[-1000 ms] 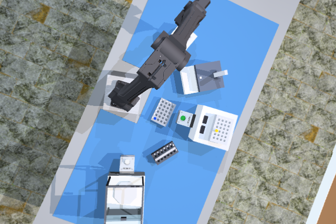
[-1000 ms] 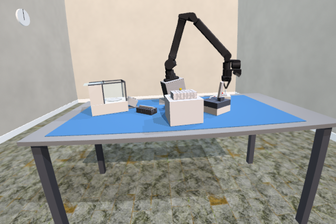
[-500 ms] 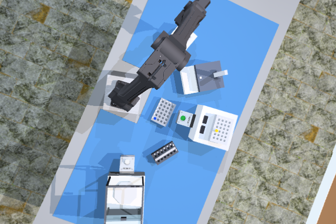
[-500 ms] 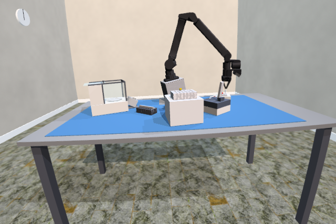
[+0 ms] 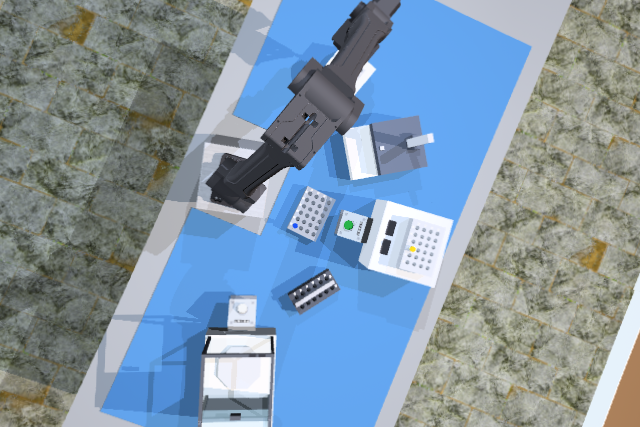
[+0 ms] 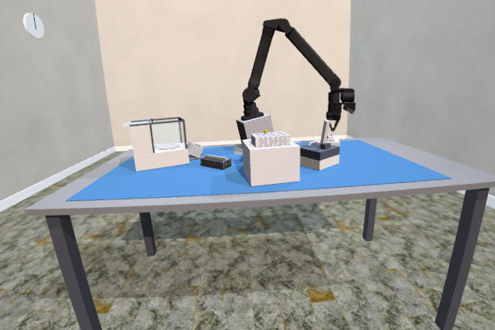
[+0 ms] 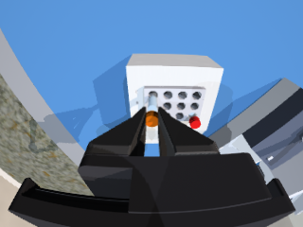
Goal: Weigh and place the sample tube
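- The end effector [image 6: 334,128] [image 7: 151,112] is narrow, closed on tube A [image 7: 151,119] by its orange cap, and points down over DB [image 5: 368,71] [image 6: 335,142] [image 7: 175,73].
- Tube A runs down from the fingertips toward the far-left corner bore in the wrist view, which I take for C1. Whether its tip is in the bore or just above it, I cannot tell.
- Step 2 looks to be in hand. The next move calls for checking the line over C1, then lowering straight until the tube bottoms, and only then opening.
- Just right of the end effector in the wrist view, a red-capped tube [image 6: 327,137] [image 7: 195,123] stands in DB; the fingers should open and lift without brushing it. A slanted push could drag or tip DB, as it is loose.
- Beyond DB, on the SP side of the end effector, SP [image 5: 395,166] [image 6: 319,160] has its lever [image 5: 419,140] [image 6: 325,132] raised, so step 4 remains.
- Farthest from the end effector across the tabletop [image 5: 537,24] [image 6: 459,175], BAL [image 6: 159,160] has its door [image 6: 138,123] slid open, for step 3. I cannot make out its lamp, so weighing is unconfirmed.
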You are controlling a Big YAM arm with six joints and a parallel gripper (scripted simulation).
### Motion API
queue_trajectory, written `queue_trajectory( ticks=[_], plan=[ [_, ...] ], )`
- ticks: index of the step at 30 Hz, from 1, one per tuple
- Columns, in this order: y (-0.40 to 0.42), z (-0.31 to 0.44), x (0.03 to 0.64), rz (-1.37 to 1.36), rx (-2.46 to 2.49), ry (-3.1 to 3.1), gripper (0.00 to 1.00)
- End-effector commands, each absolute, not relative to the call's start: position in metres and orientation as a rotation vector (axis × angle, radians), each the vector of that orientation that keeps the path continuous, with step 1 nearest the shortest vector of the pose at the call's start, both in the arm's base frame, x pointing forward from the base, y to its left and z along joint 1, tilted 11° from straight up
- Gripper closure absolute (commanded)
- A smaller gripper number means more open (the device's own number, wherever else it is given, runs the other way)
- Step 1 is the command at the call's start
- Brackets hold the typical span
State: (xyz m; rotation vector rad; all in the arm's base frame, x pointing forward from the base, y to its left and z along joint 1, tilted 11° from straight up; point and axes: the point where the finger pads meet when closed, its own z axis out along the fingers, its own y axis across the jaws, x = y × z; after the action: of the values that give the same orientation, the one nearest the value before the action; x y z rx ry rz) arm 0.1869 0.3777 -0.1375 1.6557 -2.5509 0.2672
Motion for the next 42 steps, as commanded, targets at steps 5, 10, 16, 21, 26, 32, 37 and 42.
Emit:
queue_trajectory(
  ticks=[5,10,16,21,26,32,37,42],
  plan=[
    [0.402,-0.135,0.201,0.228,1.689,-2.589,0.91],
    [0.402,-0.136,0.202,0.226,1.688,-2.592,0.91],
    [0.397,-0.144,0.201,0.237,1.680,-2.582,0.91],
    [0.400,-0.136,0.202,0.226,1.689,-2.592,0.91],
    [0.400,-0.136,0.202,0.226,1.688,-2.592,0.91],
    [0.400,-0.136,0.202,0.226,1.687,-2.593,0.91],
    [0.400,-0.135,0.203,0.226,1.687,-2.593,0.91],
    [0.400,-0.135,0.203,0.226,1.687,-2.593,0.91]
  ],
)
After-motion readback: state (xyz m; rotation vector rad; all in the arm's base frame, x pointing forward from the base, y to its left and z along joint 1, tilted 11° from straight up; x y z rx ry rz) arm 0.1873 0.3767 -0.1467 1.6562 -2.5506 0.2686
